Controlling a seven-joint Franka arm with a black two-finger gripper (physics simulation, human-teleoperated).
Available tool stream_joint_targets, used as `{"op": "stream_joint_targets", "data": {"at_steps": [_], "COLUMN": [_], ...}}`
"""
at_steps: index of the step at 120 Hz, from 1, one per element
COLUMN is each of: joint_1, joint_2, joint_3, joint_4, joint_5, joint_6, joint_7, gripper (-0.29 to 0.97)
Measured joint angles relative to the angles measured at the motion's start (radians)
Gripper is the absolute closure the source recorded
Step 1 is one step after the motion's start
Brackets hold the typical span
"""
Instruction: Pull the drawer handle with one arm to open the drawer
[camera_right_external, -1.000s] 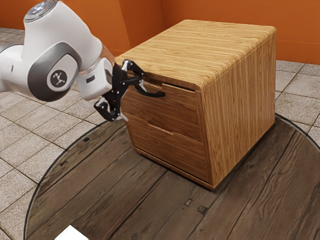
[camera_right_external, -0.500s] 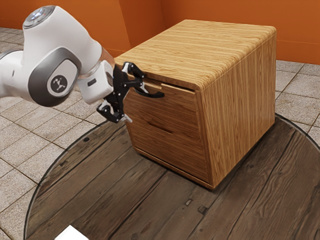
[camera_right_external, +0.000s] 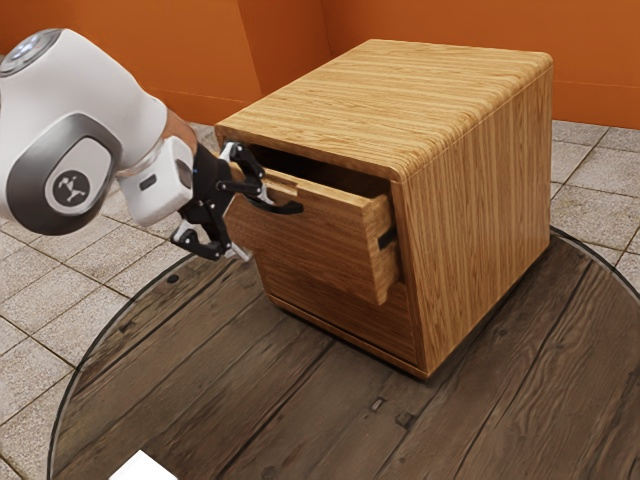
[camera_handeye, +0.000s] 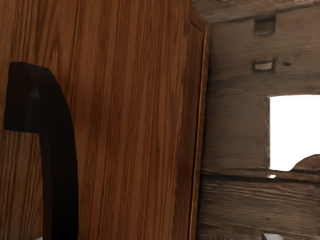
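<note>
One black two-finger gripper (camera_right_external: 236, 207) stands spread, merely hooking the curved black drawer handle (camera_right_external: 275, 205); the light wooden top drawer (camera_right_external: 320, 240) sits partly out of its wooden cabinet (camera_right_external: 470, 150). I fear the unclenched hook slipping off if my pull drifts sideways.

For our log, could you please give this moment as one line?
gripper open at handle | upper drawer partly out | lower drawer shut

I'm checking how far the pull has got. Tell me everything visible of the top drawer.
The light grained-wood top drawer stands partly pulled out of the wooden cabinet, above the shut lower drawer. Its flat front, side wall and a dark gap behind show. The curved black handle on its front sits between the black gripper's open fingers.
</note>
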Motion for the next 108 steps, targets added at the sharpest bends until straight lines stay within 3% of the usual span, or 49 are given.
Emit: {"op": "stream_joint_targets", "data": {"at_steps": [20,28,58,108], "joint_1": [0.003,0.048,0.127,0.164], "joint_2": [-0.057,-0.083,-0.159,-0.256], "joint_3": [-0.005,-0.047,-0.118,-0.155], "joint_4": [-0.044,-0.066,-0.143,-0.226], "joint_5": [0.012,0.013,0.014,0.012], "joint_6": [0.003,0.003,0.001,0.002], "joint_7": [-0.010,-0.013,-0.026,-0.041], "gripper": [0.39,0.45,0.42,0.50]}}
